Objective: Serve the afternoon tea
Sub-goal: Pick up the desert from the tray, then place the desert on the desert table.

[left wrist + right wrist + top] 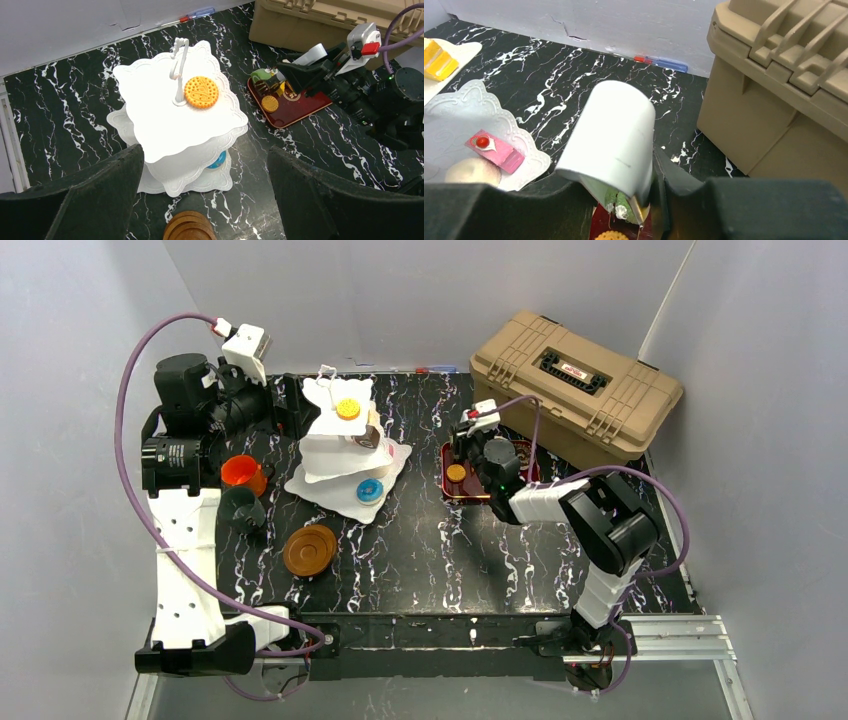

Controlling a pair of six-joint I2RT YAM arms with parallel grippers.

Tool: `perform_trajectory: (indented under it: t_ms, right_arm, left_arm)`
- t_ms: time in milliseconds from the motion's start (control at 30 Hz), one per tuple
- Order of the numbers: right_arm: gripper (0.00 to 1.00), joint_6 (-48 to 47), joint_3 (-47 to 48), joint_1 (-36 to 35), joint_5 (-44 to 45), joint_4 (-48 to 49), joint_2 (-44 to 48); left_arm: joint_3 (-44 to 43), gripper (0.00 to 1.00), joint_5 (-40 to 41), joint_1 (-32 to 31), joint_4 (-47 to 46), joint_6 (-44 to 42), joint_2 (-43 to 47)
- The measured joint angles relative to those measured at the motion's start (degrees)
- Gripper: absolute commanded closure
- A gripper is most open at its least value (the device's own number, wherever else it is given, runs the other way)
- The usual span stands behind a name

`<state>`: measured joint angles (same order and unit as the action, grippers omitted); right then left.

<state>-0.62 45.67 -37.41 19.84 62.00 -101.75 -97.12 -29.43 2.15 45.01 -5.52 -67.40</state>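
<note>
Seen from above, the white three-tier stand (322,440) is at 10 o'clock on the black marble table (450,560). A yellow biscuit (348,409) lies on its top plate. A blue donut (369,490) lies on its lowest plate, at 5 o'clock of the stand.

The orange cup (241,472) is at 9 o'clock on the table, and the dark cup (243,508) is just beside it, at its 6 o'clock. The brown saucers (310,550) are in a stack at 8 o'clock.

The red tray (462,492) lies near the centre, at 1 o'clock, with a round biscuit (456,472) on it. The tan toolbox (575,385) is at 2 o'clock.

The right gripper (616,180) is low over the tray. Its fingers stand on both sides of a white and green cake piece (611,135), very near to it, but I cannot tell if they press it.

The left gripper (204,151) is at 10 o'clock of the stand. Its fingers are far apart, with nothing between them.
</note>
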Motion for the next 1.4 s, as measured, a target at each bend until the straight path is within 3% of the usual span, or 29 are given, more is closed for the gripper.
perform_trajectory:
  t_ms: [400,633,967,1400]
  right_arm:
    - [0.99,-4.76,2.32,-0.5,0.04,-0.52,0.37]
    - [0.99,-6.4,0.37,-2.93,-1.07,-3.02,11.41]
    - [0.99,-4.68,0.37,-11.61,-4.52,-12.28,23.91]
    - [0.99,2.34,6.45,-20.81,-11.78,-13.55,16.96]
  left_arm:
    - [0.0,0.09,0.0,0.0,0.0,0.0,0.0]
    - [0.0,0.09,-0.02,0.0,0.0,0.02,0.0]
    - [0.0,0.08,0.0,0.0,0.0,0.28,0.0]
    - [0.0,0.08,0.0,0.0,-0.02,0.63,0.0]
